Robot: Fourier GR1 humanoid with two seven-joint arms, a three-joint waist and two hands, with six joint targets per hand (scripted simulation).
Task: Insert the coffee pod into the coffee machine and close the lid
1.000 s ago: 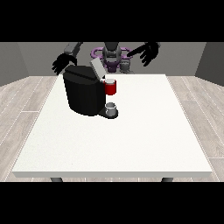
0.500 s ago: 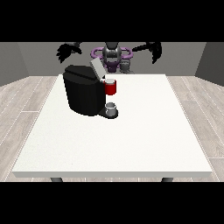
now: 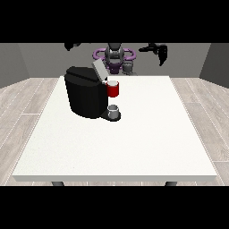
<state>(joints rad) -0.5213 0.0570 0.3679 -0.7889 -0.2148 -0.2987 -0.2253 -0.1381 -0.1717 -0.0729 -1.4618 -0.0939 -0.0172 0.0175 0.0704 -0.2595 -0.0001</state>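
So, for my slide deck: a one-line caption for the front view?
Coffee machine with raised lid on a white table; robot's hands raised behind.

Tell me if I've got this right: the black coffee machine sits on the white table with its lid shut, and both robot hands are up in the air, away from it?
Not quite. The front view shows the coffee machine with its lid tilted open, not shut. The rest holds: it sits on the white table, and both hands are raised clear of it.

We can read no text anywhere. The coffee machine (image 3: 86, 96) bears no label, brand or number that we can make out.
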